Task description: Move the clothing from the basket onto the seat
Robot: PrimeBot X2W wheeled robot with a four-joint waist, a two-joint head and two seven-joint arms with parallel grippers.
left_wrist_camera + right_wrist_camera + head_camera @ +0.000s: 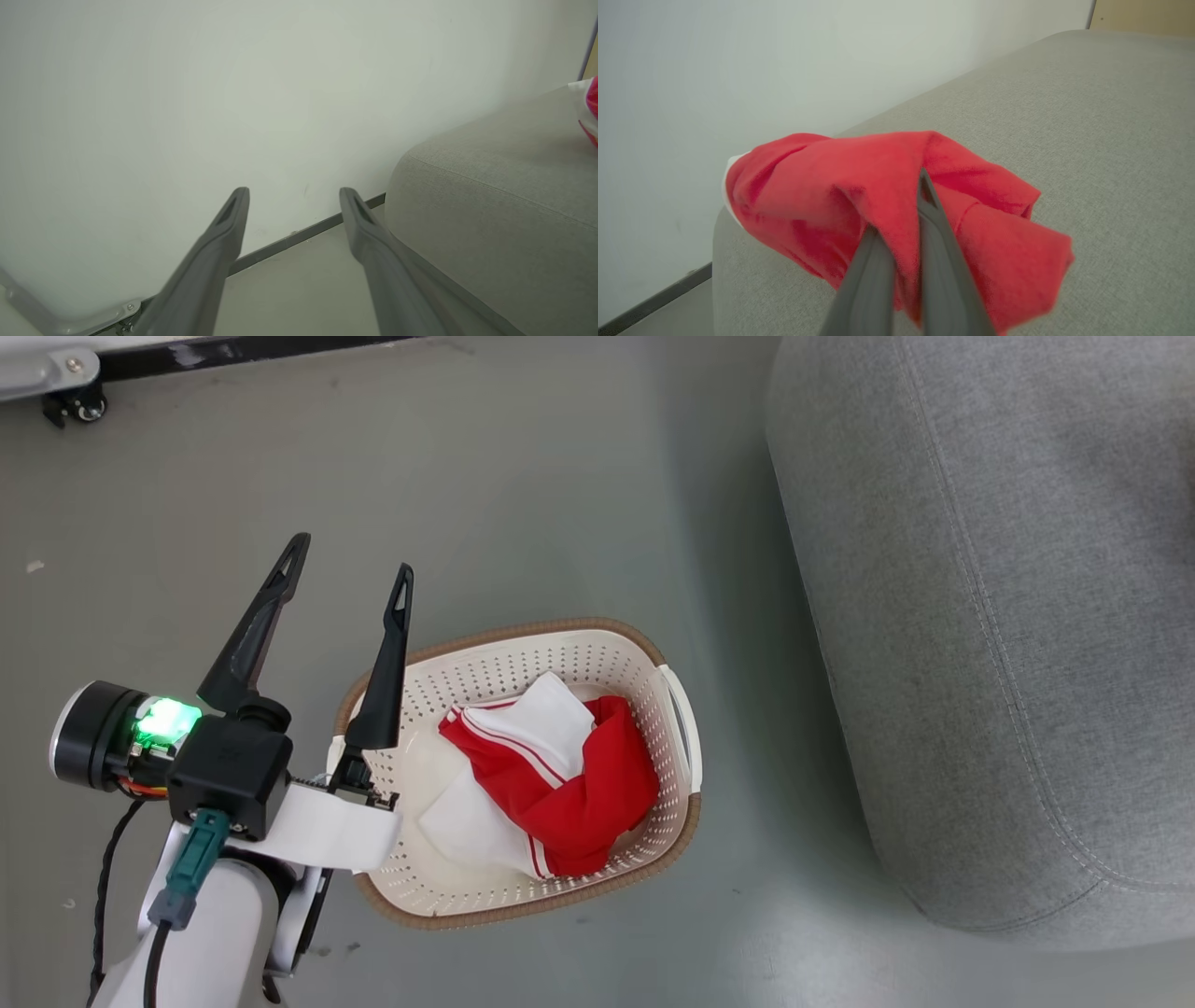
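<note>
Red cloth is bunched around the right end effector (899, 219), whose jaws are closed tight on a fold of one garment (822, 186) over the grey seat (1064, 116), near its rounded end. More red-and-white clothing (569, 793) lies in the basket (523, 667) on the floor beside the seat. The left end effector (350, 557) stands wide open and empty by the basket's left rim. Let go this near the edge, the garment could slide to the floor, or snag on a finger.

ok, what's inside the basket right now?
A crumpled red and white bundle of clothing lies inside the basket, towards its right side; bare bottom shows at the left. Whatever is under the bundle is covered, so the piece count is unclear.
</note>
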